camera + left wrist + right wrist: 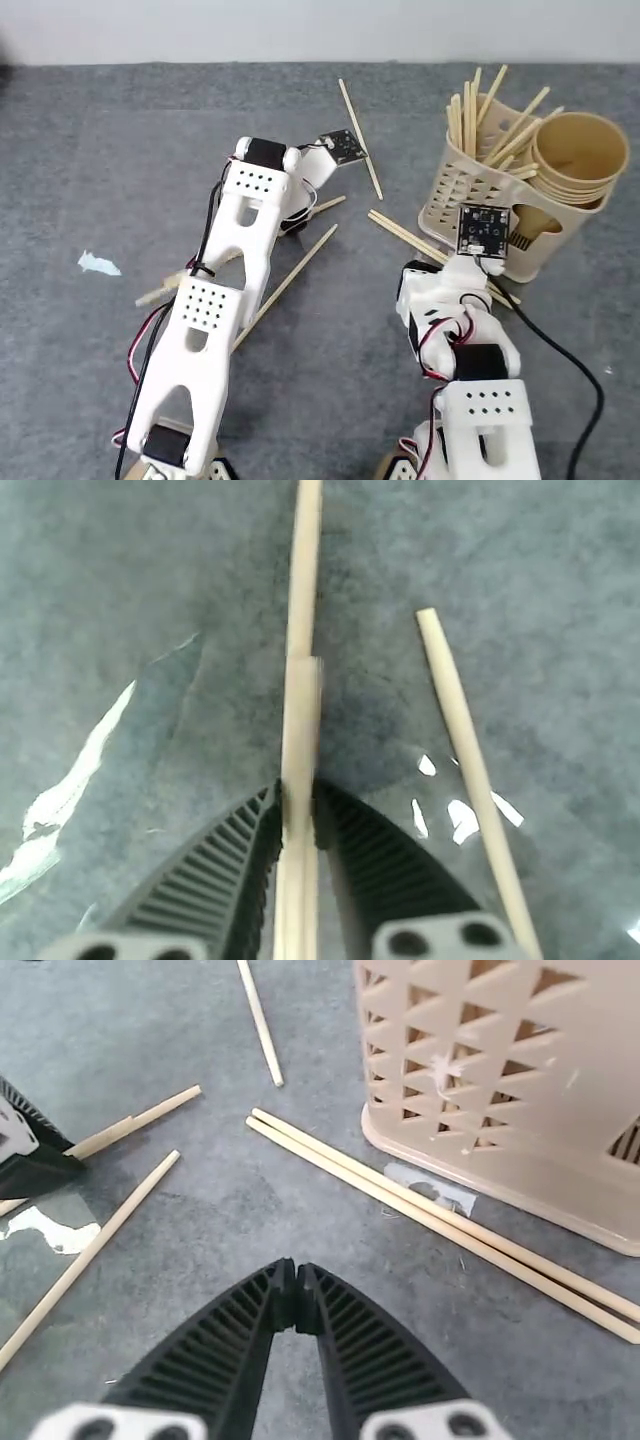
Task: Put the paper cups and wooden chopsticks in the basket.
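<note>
The left end effector (pixel 298 815) is pinched tight on a held chopstick (pixel 302 710), which sticks out straight in front of it, low over the gray bench (pixel 100 150). A loose chopstick (pixel 468 770) lies on the bench just beside it. A long chopstick (pixel 290 280) lies next to the left arm.

The right end effector (pixel 297 1305) is closed with nothing in it. It hangs over the bench near the basket (pixel 520 1150). Two chopsticks side by side (pixel 430 1210) lie in front of it, right by the bottom of the basket.

The basket stands at the far right of the bench. Inside it are stacked paper cups (pixel 580 150) and a bunch of chopsticks (pixel 490 120) standing up and leaning. One more chopstick, the far chopstick (pixel 358 135), lies on the bench to the left of the basket. A small white paper scrap (pixel 98 264) lies far off on the left side.
</note>
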